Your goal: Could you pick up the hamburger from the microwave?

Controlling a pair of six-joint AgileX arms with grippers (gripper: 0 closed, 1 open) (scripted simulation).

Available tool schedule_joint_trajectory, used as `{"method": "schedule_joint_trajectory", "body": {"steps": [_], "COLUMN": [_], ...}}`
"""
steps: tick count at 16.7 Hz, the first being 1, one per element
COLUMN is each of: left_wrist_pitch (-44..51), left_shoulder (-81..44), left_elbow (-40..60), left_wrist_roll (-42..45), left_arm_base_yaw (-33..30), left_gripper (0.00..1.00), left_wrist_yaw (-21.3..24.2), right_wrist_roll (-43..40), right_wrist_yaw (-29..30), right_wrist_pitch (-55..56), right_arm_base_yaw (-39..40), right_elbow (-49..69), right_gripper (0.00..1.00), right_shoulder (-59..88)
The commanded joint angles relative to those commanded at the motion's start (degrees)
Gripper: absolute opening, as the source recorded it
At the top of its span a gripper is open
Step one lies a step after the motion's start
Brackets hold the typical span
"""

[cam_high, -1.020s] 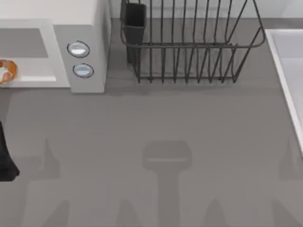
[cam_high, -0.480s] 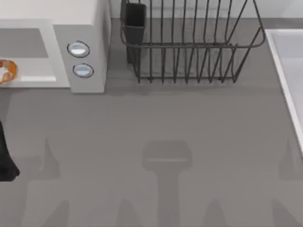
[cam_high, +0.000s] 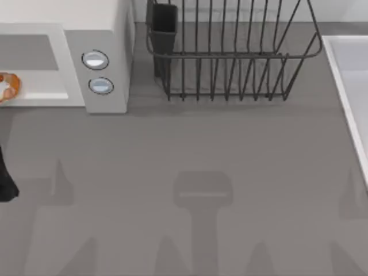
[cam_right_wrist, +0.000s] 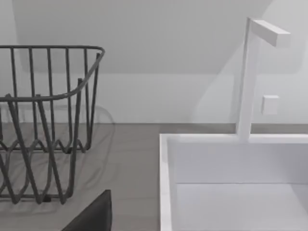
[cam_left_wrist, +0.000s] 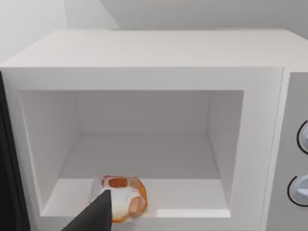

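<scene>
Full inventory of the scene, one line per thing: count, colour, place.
microwave: 1, off-white, table's back left, door open
dials: 2, silvery-blue, on the microwave's grey panel
hamburger: 1, orange-brown with pale patch, on the microwave floor near its front edge
dish rack: 1, dark wire, table's back middle
cup: 1, dark, at the rack's left end
sink: 1, white, table's right edge
faucet: 1, white, behind the sink
table: 1, grey
left end effector: 1, dark, in front of the hamburger
right end effector: 1, dark, between rack and sink
</scene>
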State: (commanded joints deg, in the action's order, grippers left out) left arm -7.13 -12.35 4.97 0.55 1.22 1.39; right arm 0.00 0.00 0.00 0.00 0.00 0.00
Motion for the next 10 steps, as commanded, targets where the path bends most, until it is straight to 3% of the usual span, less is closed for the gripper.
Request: {"method": "schedule_joint_trajectory", "body": {"steps": [10], "left_wrist_pitch": [-29.1], "left_shoulder": [-57.2], "left_elbow": [20.3], "left_wrist_roll": [2.2], "left_arm_base_yaw": [5.0], "left_gripper": [1.00], "left_wrist_yaw": [5.7], "right_wrist_roll": [0.0], "right_wrist_yaw": [0.0], "right_wrist_pitch": [0.0], "right_arm_base_yaw": [0.0], "right_elbow": [0.0], "right_gripper": [1.00], "right_shoulder": [0.0]}}
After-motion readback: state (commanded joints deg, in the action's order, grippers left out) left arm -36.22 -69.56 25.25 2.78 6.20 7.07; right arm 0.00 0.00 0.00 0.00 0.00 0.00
